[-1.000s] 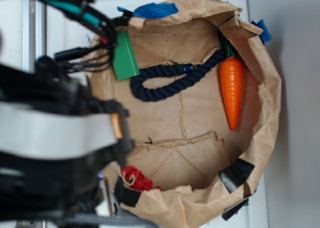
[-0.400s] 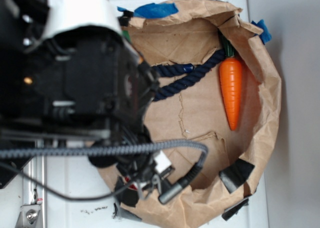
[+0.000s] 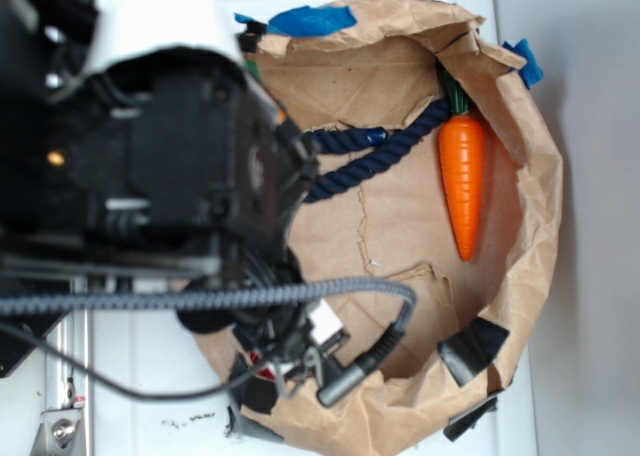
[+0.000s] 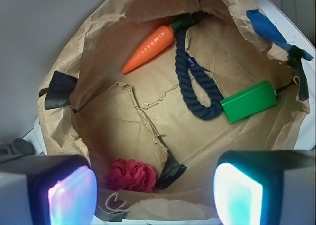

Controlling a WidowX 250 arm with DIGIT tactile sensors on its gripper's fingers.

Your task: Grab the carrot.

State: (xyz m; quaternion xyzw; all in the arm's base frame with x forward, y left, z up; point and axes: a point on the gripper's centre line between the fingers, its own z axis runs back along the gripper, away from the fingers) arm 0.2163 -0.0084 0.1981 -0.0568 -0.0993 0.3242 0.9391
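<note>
Currently the glossy orange cone-shaped plastic carrot (image 4: 149, 48) lies at upper centre of the wrist frame inside the crumpled brown paper bag (image 4: 89, 77), beside the dark-blue rope loop (image 4: 197, 87). Jaws spread, empty, well apart from it.

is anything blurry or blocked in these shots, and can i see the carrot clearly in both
Exterior view: the arm fills the left half, close and out of focus, hiding part of the paper bag; the carrot is sharp with a soft glossy highlight. Wrist view: the carrot is clear and evenly lit; the gripper fingers at the bottom corners are blurred and glow pink and cyan.
</note>
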